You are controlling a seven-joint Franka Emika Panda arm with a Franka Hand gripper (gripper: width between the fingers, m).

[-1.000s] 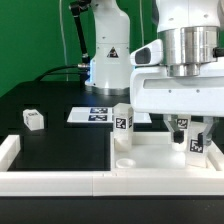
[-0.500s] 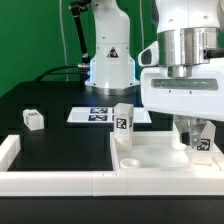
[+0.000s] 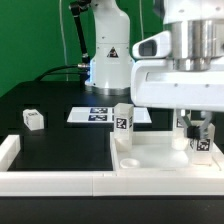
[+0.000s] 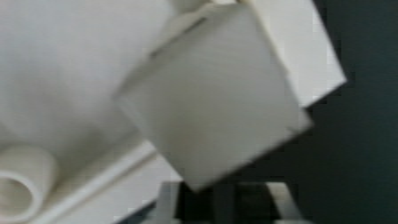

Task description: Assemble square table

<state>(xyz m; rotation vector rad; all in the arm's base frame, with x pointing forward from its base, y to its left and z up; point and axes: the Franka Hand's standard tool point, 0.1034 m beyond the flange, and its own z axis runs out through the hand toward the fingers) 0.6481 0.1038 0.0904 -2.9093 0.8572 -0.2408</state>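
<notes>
The white square tabletop slab [image 3: 150, 155] lies flat at the front right, with a round socket [image 3: 128, 160] showing. One white tagged leg [image 3: 122, 119] stands upright at its far left corner. My gripper [image 3: 198, 138] is over the slab's right side, shut beside a second tagged leg [image 3: 201, 145] that stands upright on the slab. In the wrist view this leg [image 4: 214, 100] fills the middle and runs out from beside my fingers [image 4: 192, 205], with the slab [image 4: 71, 80] beside it. A third small leg [image 3: 34, 119] lies loose on the black table at the exterior view's left.
The marker board [image 3: 96, 115] lies flat behind the slab. A long white L-shaped rail [image 3: 50, 180] runs along the front and up the left side. The robot base [image 3: 108, 60] stands at the back.
My hand has shifted and turned slightly over the slab's right side. The second tagged leg stays upright there.
</notes>
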